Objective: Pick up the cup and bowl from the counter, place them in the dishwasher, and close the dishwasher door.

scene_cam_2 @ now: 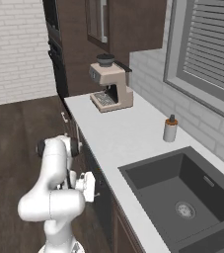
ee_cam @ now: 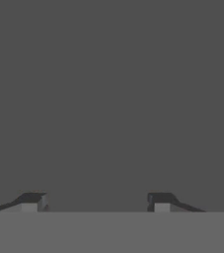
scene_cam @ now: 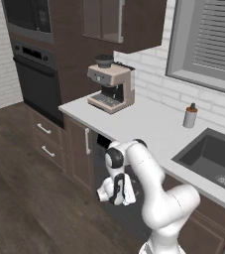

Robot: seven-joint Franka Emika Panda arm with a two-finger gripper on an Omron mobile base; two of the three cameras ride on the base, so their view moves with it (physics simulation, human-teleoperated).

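Two fingers of mine stand parted with nothing between them, so the gripper is released, and right ahead of the tips is a flat dark grey face that I take for the door. It sits low under the front edge of the counter, between the brown cabinet toward the oven end and the sink end; whether it is fully upright or a little ajar I cannot tell. I judge it a stiff, fairly heavy panel, smooth and slippery, with no lip in reach to pinch. It should answer best to a flat push near its top edge, far from the bottom hinge, where the least force turns it; pads pressed low down would likely skid. Nothing about it looks fragile. Farther off, toward the counter's back edge, a soap bottle stands beside the sink, and a coffee machine occupies the far left corner.
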